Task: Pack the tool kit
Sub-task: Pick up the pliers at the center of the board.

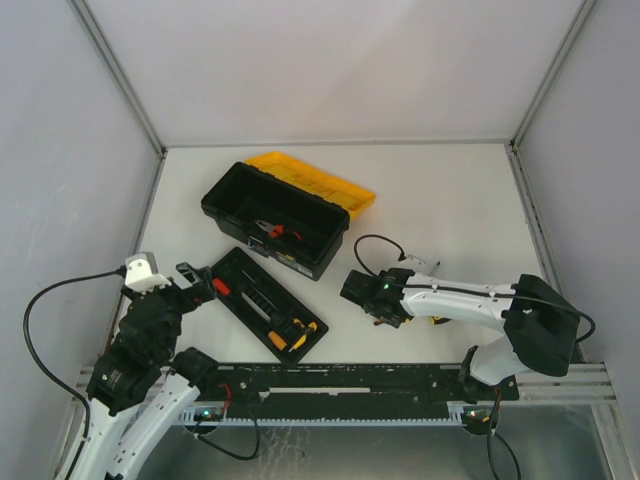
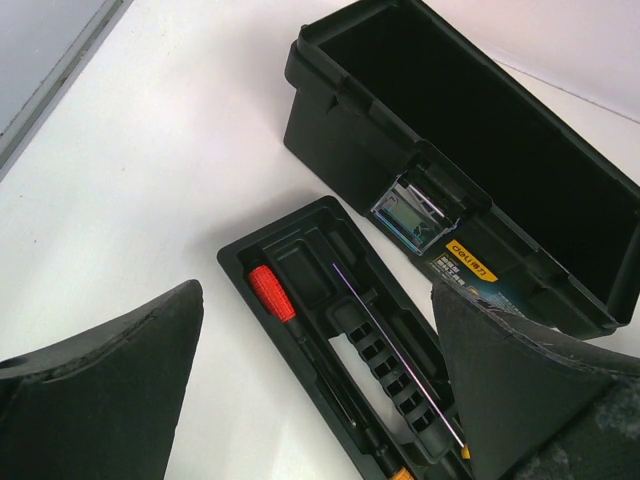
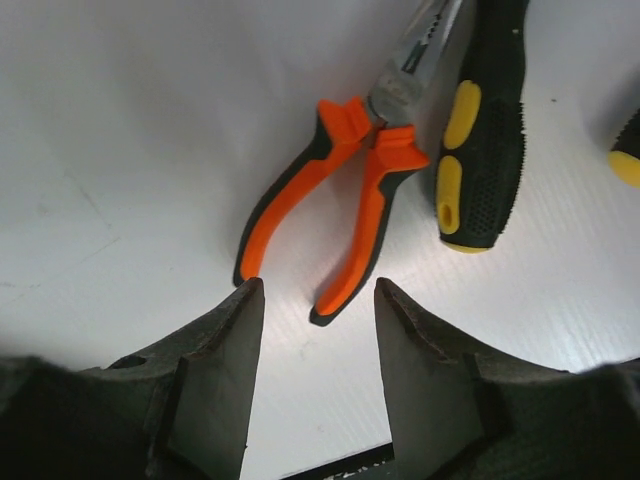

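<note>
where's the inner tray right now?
Top view: the inner tray sits left of centre, just in front of the open toolbox, beside the left arm's fingers.

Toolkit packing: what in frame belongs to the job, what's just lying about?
Job: black plastic toolbox with yellow lid; black plastic inner tray; red-handled screwdriver in that tray; orange-handled pliers; black-and-yellow screwdriver handle beside them.
Lying about: black slotted rail along the near edge.

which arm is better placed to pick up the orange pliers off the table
Right. The right gripper sits at the handle ends of the orange pliers, jaws apart. The left gripper hangs wide open over the tray, away from them.
</note>
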